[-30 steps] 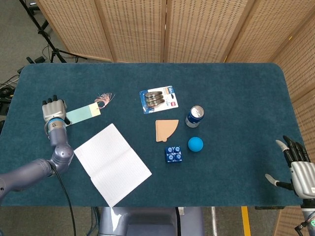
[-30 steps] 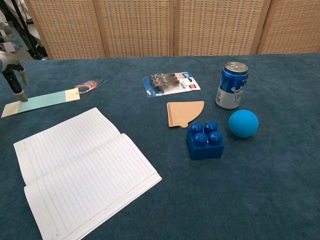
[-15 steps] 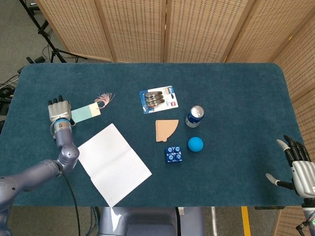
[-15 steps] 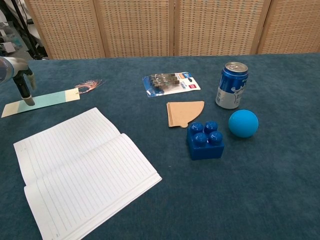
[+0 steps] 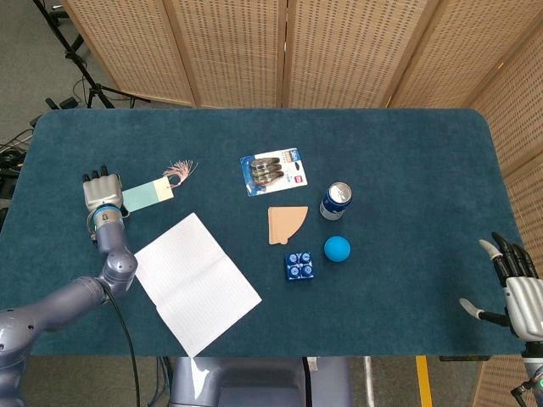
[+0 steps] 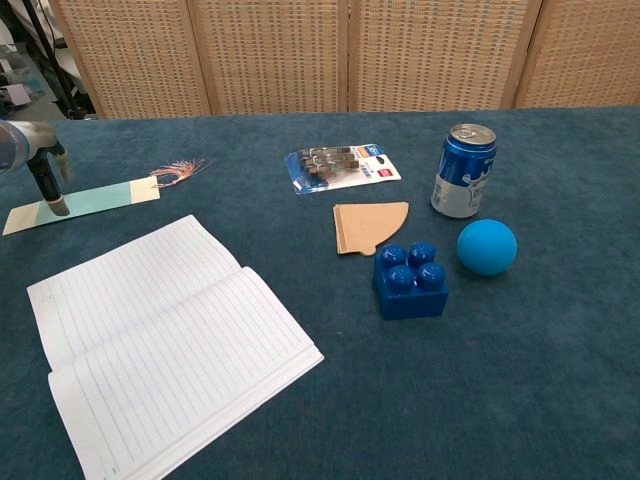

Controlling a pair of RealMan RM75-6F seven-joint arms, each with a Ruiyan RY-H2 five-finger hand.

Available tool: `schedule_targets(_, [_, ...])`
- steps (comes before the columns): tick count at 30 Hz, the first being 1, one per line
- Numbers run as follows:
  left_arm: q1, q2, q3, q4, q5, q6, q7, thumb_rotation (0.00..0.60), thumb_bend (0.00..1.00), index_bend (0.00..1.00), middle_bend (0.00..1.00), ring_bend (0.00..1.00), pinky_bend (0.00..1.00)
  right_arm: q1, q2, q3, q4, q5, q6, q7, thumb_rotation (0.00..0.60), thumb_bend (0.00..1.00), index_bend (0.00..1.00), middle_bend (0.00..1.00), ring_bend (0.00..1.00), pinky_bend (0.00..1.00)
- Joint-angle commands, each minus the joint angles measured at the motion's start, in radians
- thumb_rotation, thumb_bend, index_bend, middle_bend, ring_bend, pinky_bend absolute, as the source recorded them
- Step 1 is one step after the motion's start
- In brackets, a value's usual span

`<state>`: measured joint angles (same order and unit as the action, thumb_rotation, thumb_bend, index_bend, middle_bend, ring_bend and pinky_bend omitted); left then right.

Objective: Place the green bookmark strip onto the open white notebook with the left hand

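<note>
The green bookmark strip (image 5: 146, 194) lies flat on the blue table, its cream end and pink tassel (image 5: 180, 170) pointing right. My left hand (image 5: 100, 192) sits over the strip's left end and hides it in the head view. In the chest view one dark fingertip (image 6: 56, 205) rests on the bookmark strip (image 6: 100, 197), and the rest of the hand is partly in view at the left edge. The open white notebook (image 5: 195, 281) lies nearer the front; it shows large in the chest view as the notebook (image 6: 165, 340). My right hand (image 5: 515, 288) hangs off the front right corner, fingers spread, holding nothing.
A blister pack (image 5: 273, 171) lies mid-table. Right of the notebook stand a tan fan-shaped card (image 5: 284, 223), a blue block (image 5: 299, 266), a blue ball (image 5: 337, 248) and a blue can (image 5: 336, 200). Wicker screens stand behind the table.
My left hand has shifted slightly rightward along the strip's left end. The bookmark lies where it was. The right hand has barely moved.
</note>
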<state>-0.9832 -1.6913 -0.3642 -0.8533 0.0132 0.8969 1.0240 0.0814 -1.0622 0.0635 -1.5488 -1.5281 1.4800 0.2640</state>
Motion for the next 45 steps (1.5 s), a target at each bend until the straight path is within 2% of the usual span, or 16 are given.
schedule_targets(1, [0.001, -0.008, -0.006, 0.01, 0.01, -0.009, -0.001, 0.6, 0.17, 0.35, 0.0, 0.0, 0.0, -0.001, 0.0, 0.001, 0.0, -0.002, 0.004, 0.002, 0.6, 0.19, 0.07, 0.0, 0.0, 0.0])
schedule_targets(21, [0.006, -0.066, -0.021, 0.108, 0.108, -0.095, -0.023, 0.6, 0.15, 0.34, 0.0, 0.0, 0.0, -0.003, -0.003, 0.007, 0.012, 0.003, 0.013, 0.024, 0.6, 0.19, 0.07, 0.0, 0.0, 0.0])
schedule_targets(45, [0.022, -0.088, -0.042, 0.139, 0.121, -0.122, -0.018, 0.6, 0.15, 0.32, 0.0, 0.0, 0.0, -0.008, -0.003, 0.012, 0.01, 0.011, 0.02, 0.025, 0.6, 0.19, 0.06, 0.0, 0.0, 0.0])
